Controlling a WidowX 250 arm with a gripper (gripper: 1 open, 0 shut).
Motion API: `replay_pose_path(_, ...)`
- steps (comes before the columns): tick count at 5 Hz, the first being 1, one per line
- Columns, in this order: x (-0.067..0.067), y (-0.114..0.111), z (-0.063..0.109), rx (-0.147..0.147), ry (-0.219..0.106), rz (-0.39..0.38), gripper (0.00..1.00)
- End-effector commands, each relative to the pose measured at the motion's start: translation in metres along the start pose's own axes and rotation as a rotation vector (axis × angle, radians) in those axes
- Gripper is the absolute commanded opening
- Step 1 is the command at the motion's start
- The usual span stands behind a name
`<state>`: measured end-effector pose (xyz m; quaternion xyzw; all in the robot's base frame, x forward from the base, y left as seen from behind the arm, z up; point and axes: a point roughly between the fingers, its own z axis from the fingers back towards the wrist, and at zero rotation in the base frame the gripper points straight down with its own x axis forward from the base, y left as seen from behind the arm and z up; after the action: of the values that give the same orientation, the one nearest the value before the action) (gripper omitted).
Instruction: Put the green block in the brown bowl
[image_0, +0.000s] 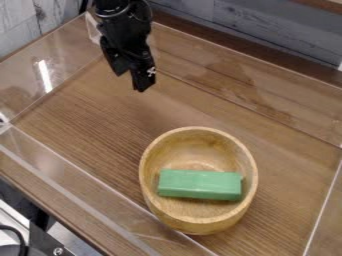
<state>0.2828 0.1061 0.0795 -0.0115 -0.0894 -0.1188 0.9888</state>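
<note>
The green block (201, 185) lies flat inside the brown bowl (166, 150), toward its near side. The bowl sits on the wooden table at the lower middle of the camera view. My gripper (139, 81) hangs above the table at the upper left, well away from the bowl, pointing down. Its dark fingers stand apart with nothing between them.
Clear acrylic walls (40, 75) ring the wooden table surface (254, 95). A grey plank wall (267, 25) stands behind. The table's near edge runs along the lower left, with dark equipment (20, 240) below it.
</note>
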Motion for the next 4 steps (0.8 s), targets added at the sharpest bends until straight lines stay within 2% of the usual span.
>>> replay_pose_path(1, 0.0081, 0.0077, 0.0135, 0.026, -0.041, 0.010, 1.00)
replay_pose_path(4, 0.0080, 0.0057, 0.0133, 0.010, -0.038, 0.003, 1.00)
